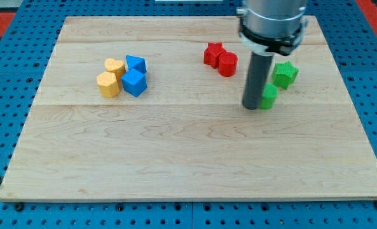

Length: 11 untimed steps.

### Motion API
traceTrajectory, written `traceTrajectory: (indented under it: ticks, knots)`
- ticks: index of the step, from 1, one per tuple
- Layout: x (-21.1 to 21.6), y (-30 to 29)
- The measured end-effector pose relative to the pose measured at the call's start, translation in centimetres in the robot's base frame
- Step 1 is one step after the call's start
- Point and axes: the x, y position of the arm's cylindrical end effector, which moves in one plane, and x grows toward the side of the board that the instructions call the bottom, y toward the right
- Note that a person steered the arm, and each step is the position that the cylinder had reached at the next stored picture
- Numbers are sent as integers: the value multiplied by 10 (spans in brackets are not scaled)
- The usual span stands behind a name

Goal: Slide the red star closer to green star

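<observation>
The red star (212, 54) lies on the wooden board (188, 152) near the view's top, right of the middle, touching a red cylinder (227, 64) on its right. The green star (285, 74) lies further to the view's right. A second green block (269, 96) sits just below and left of the green star. My tip (252, 106) stands right against the left side of that second green block, below and to the right of the red star, and partly hides the block.
Two yellow blocks (114, 66) (109, 84) and two blue blocks (136, 65) (135, 83) are clustered at the view's upper left. Blue pegboard (4, 95) surrounds the board.
</observation>
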Motion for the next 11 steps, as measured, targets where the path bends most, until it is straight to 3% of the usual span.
traceTrajectory:
  ticks: [1,2,3,4,5,6,8,9,10,11]
  knots:
    - [-28,12]
    - [-28,21]
    - [-29,-53]
    - [-72,-89]
    - [-140,-90]
    - [-170,-76]
    - [-187,-75]
    - [-167,-3]
    - [-119,15]
    - [-142,8]
